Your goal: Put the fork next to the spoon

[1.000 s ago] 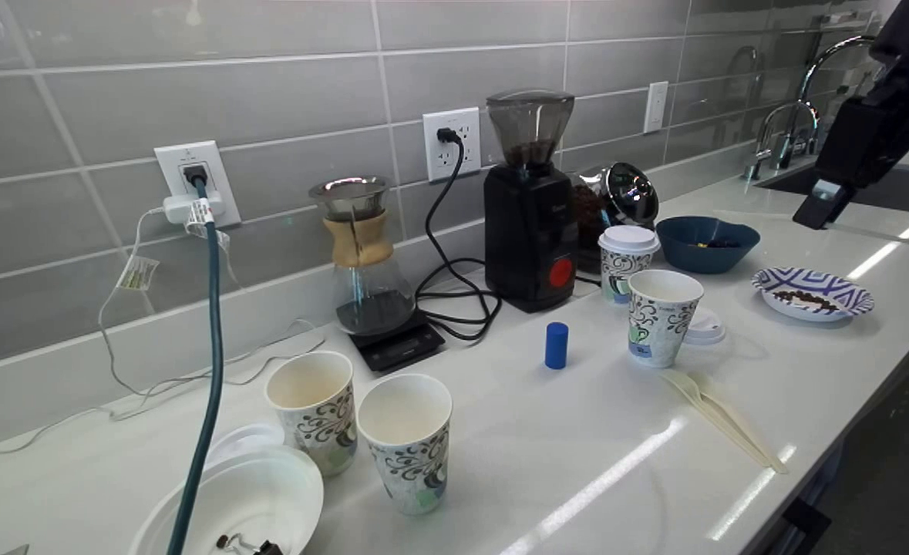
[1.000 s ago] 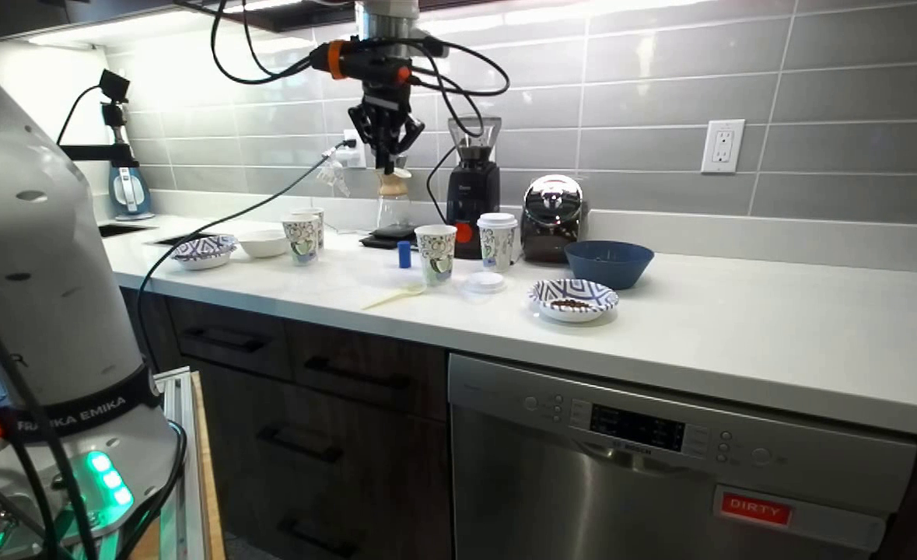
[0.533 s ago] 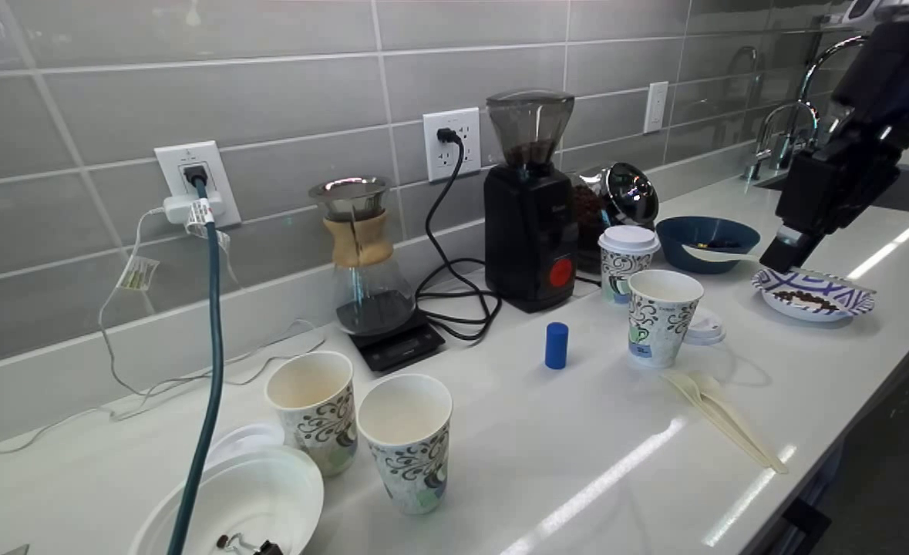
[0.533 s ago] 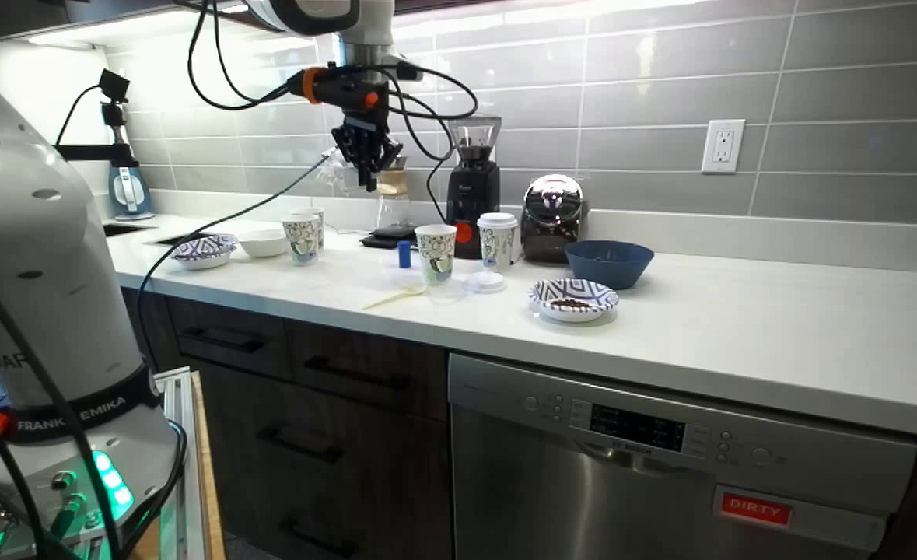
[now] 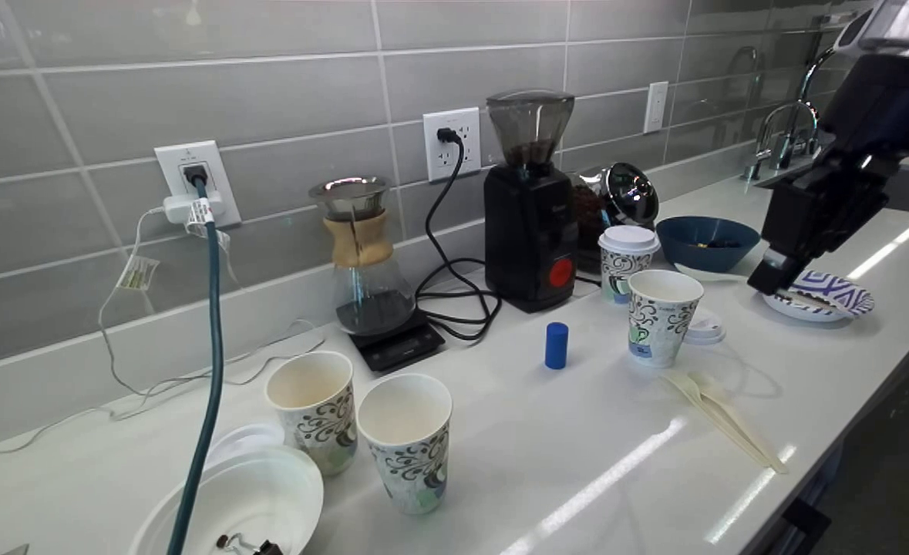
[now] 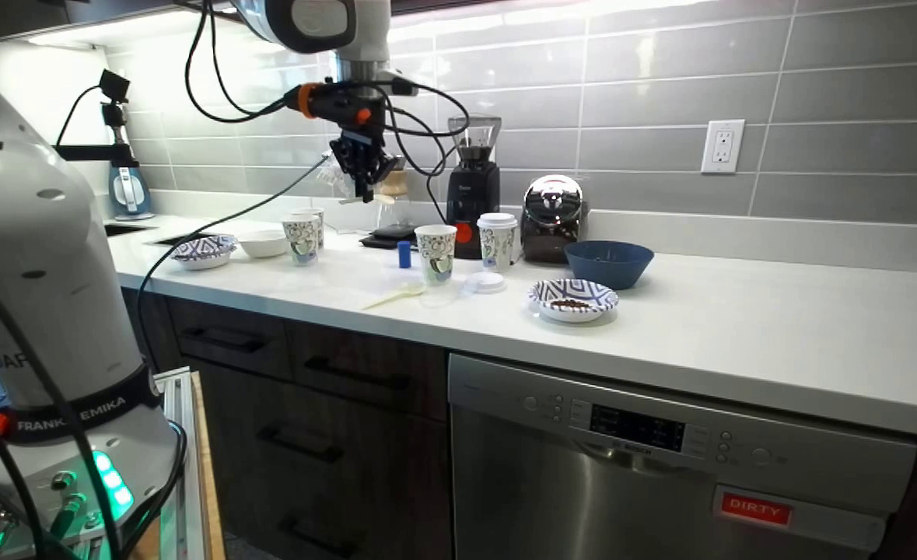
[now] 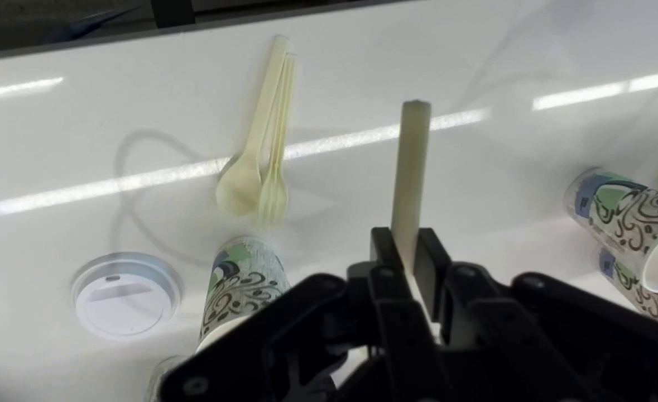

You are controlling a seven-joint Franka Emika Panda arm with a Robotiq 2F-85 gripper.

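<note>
A fork lies beside the spoon, upper centre-left of the wrist view. The gripper, clamped on another pale utensil (head indeterminate, possibly the intended fork), has descended in both exterior views; set-down probably approaches.

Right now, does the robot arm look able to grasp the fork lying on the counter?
Probably not yet: the jaws are shut on another pale utensil. Otherwise, nothing seems to cover the fork from above, though the spoon lies close beside it.
</note>
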